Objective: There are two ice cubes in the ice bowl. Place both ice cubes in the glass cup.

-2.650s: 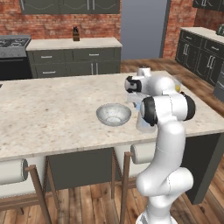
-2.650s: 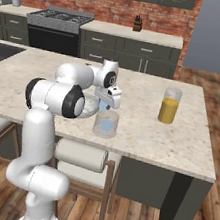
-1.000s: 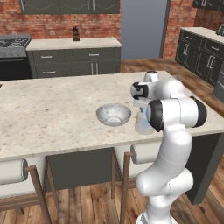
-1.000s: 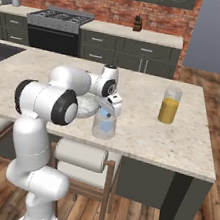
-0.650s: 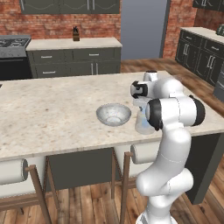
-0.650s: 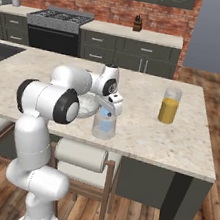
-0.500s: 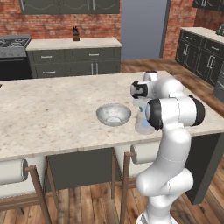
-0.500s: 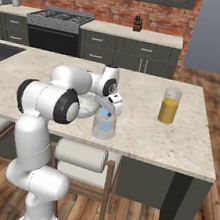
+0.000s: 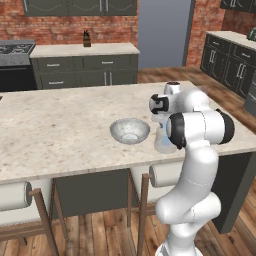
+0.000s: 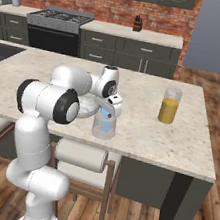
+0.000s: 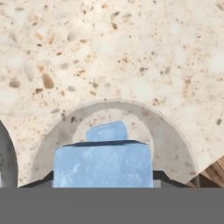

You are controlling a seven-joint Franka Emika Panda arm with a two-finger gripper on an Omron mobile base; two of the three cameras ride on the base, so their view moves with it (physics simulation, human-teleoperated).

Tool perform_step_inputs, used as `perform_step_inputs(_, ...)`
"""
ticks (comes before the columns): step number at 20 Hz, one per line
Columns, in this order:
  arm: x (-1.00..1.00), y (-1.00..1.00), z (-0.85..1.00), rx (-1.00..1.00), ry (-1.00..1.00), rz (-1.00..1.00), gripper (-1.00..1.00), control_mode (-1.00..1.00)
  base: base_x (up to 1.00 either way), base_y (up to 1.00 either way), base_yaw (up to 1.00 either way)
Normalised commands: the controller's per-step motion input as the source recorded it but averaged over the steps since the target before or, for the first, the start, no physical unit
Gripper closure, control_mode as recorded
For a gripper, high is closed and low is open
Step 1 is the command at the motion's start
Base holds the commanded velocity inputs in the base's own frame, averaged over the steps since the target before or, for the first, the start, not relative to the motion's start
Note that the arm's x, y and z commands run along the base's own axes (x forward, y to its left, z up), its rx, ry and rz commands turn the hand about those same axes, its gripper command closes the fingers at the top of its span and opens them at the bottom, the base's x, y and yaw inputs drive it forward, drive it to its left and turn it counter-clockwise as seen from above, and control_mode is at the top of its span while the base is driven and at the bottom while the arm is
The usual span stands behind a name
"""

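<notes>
The speckled silver bowl sits on the counter just left of the clear cup, and it looks empty. One pale blue ice cube is already down inside the cup. The gripper hangs right over the cup's mouth, pinching the other cube.

Kitchen, stove, cabinets, island counter

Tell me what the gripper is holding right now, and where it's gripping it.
The gripper holds an ice cube by its two opposite side faces, directly above the glass cup, where the other ice cube already lies.
</notes>
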Motion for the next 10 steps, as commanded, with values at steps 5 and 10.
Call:
perform_step_inputs(5,0.01,0.0,0.1,0.0,-0.04,0.0,-1.0,-1.0,0.0,0.0,0.0)
perform_step_inputs(10,-0.14,0.0,0.43,0.0,-0.09,0.0,-1.0,-1.0,0.0,0.0,0.0)
